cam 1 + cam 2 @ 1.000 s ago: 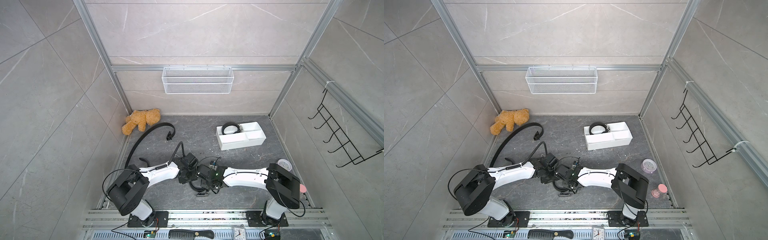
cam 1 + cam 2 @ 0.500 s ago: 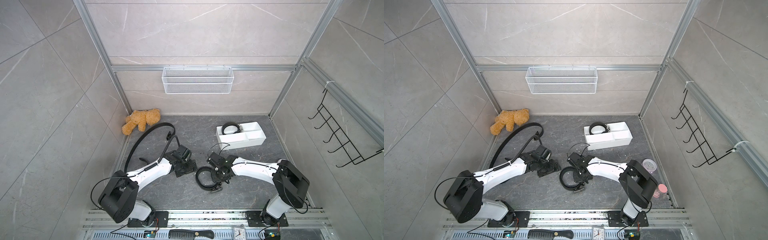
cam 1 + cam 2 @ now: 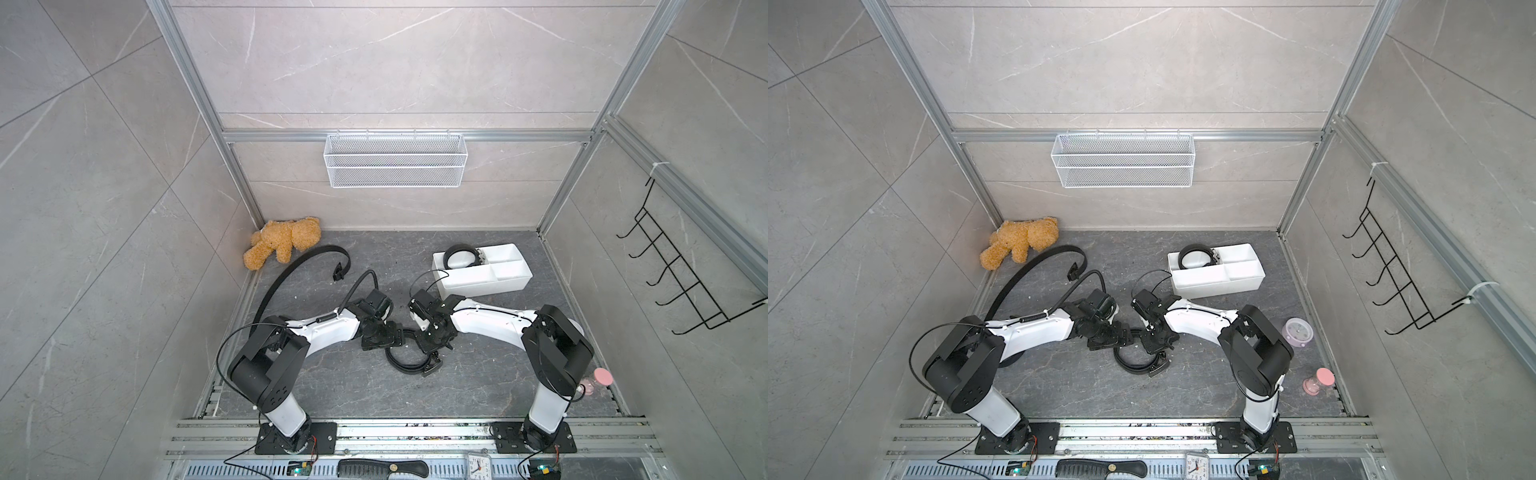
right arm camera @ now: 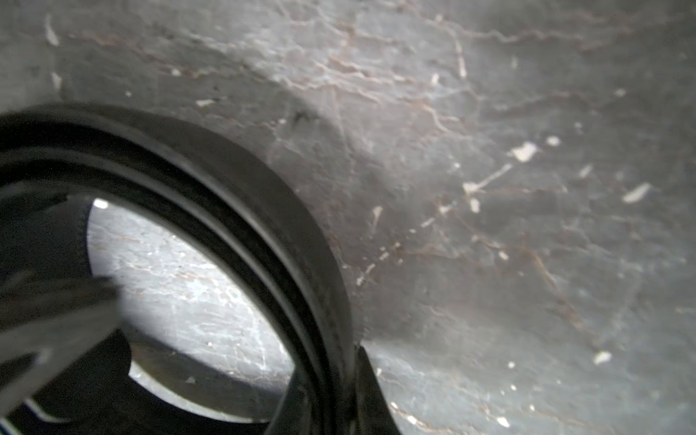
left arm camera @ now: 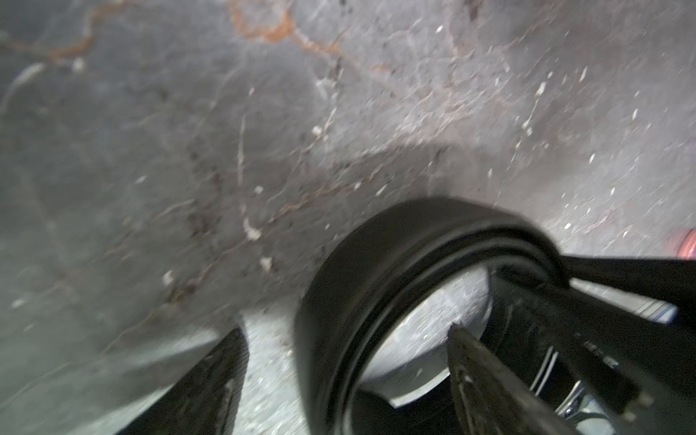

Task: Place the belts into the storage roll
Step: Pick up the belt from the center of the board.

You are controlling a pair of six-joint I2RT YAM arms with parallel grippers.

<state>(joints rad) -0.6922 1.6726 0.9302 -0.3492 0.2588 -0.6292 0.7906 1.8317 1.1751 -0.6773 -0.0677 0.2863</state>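
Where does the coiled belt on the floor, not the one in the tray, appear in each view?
In a top view: coiled belt at lower centre.
In a top view: lower centre too.
Left wrist view: close-up, its wall between open fingers.
Right wrist view: close-up, curving around bare floor.
Shared landmark: that grey veined floor.

coiled black belt (image 3: 405,365) at floor centre, loose belt (image 3: 332,248) arcing at 10 o'clock, white four-compartment tray (image 3: 478,286) at 2 o'clock, third belt (image 3: 459,248) coiled in its 9 o'clock end
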